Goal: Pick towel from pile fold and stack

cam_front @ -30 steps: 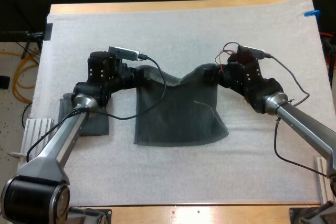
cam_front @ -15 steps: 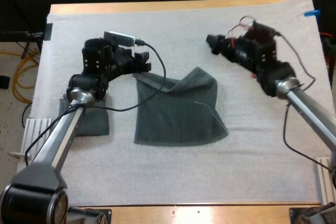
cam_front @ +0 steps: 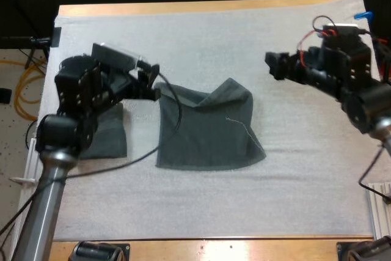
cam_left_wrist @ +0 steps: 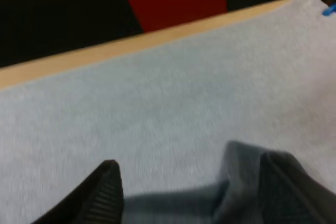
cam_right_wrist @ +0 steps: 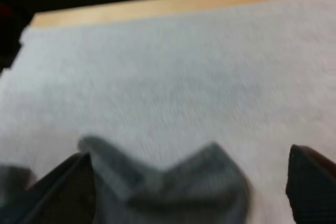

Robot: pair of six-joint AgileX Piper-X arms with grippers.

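A dark grey-green towel [cam_front: 208, 129] lies loosely folded on the white mat [cam_front: 201, 35], its far edge rumpled into two humps. My left gripper [cam_front: 151, 82] hovers open just off the towel's far left corner, holding nothing. In the left wrist view its fingers [cam_left_wrist: 107, 190] stand apart over the towel's edge [cam_left_wrist: 239, 174]. My right gripper [cam_front: 273, 66] is open and raised, well to the right of the towel's far right hump. Between its spread fingers [cam_right_wrist: 65, 184] in the right wrist view, the towel [cam_right_wrist: 173, 190] lies free below. A second, folded towel [cam_front: 110, 139] rests at the left, partly under my left arm.
The mat covers nearly the whole wooden table [cam_front: 183, 8]. Bare mat stretches in front of the towel and beyond it to the far edge. A white rack [cam_front: 33, 151] sits off the table's left side.
Both grippers went from shut on the towel's far corners to open. The towel dropped onto the mat. My left arm pulled back left and my right arm swung away right.
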